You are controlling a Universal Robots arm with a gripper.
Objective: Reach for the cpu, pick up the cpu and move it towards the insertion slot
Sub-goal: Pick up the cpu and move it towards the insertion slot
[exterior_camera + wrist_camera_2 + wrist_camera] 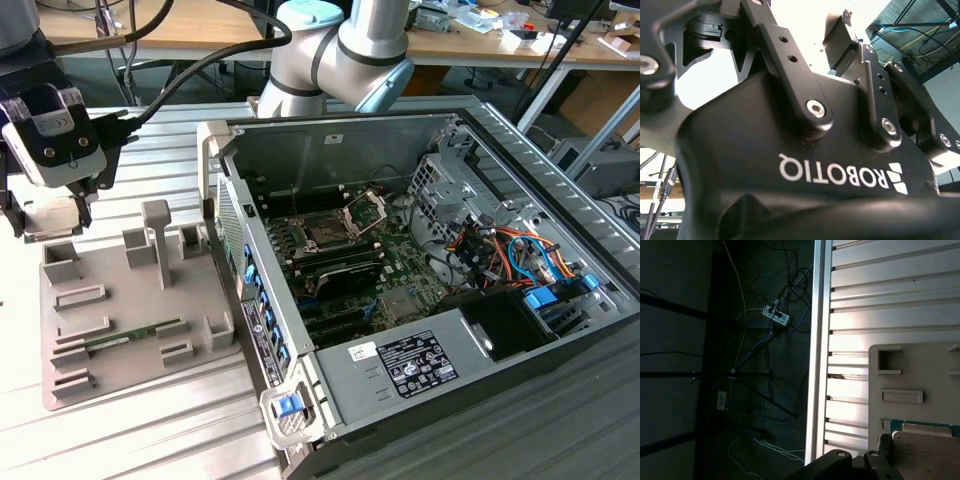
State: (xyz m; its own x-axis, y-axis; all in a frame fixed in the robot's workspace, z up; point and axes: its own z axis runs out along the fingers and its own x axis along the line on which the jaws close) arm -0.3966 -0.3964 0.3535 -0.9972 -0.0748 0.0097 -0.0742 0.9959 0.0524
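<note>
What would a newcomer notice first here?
The open grey metal computer case takes the exterior view's right, its small square silver-framed socket amid green circuit board. At that view's left the black robot hand hangs over a grey plastic tray, near the flat square cream-topped chip in the first wrist view.

The bench [170, 440] is a ribbed aluminium surface of long parallel slats. A grey fixture plate [130, 375] lies flat on it toward the edge at the exterior view's left. Just beside the plate an open computer case [330, 150] covers the bench's middle. In the first wrist view the bench [880, 315] ends at a straight edge, and the plate [920, 382] lies near that edge.
</note>
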